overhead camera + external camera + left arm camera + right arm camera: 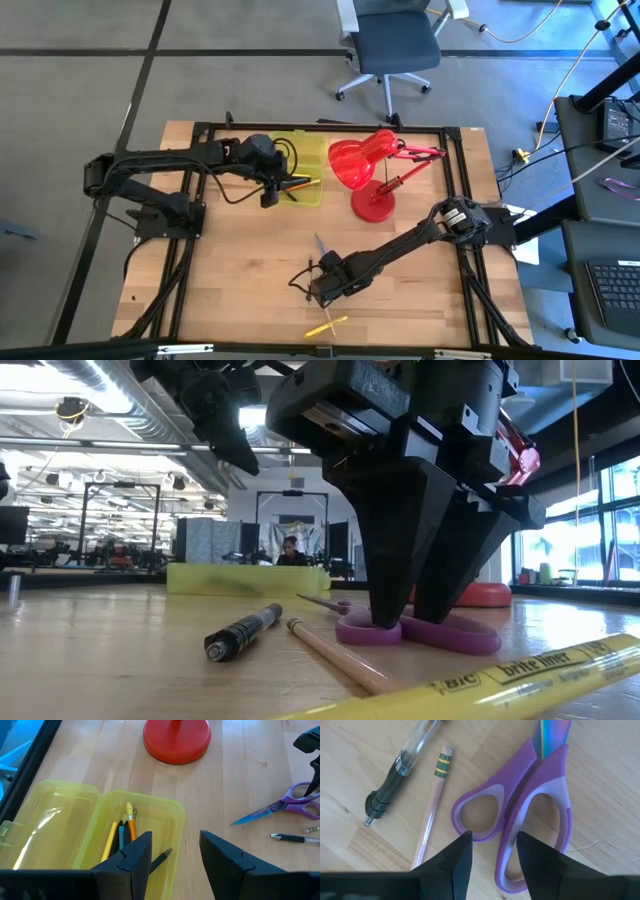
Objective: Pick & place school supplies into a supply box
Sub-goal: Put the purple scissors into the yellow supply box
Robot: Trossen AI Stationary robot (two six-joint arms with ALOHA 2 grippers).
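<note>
The purple-handled scissors (555, 815) lie flat on the wooden table, blades (320, 245) pointing to the far side. My right gripper (492, 840) points down over their handles, open, one fingertip in or over each finger loop. Beside them lie a black pen (395, 770) and a pencil (432, 805). A yellow highlighter (325, 325) lies near the front edge. The yellow-green supply box (170, 810) stands open at the far left with several pens and pencils (122, 832) inside. My left gripper (175, 850) hangs open above its near wall, nothing between its fingers. My right gripper comes from above, pointing down, with the middle of the scissors' handles (507, 832), where the two loops meet, between its fingers. One fingertip (385, 615) reaches down into a loop. Whether the fingers touch the handles, I cannot tell. The scissors lie flat on the table.
A red desk lamp (370, 175) stands right of the box, its round base (176, 740) on the table and its shade (350, 160) close to the box. A black pen (162, 857) lies inside the box. Bare wood lies at the near left.
</note>
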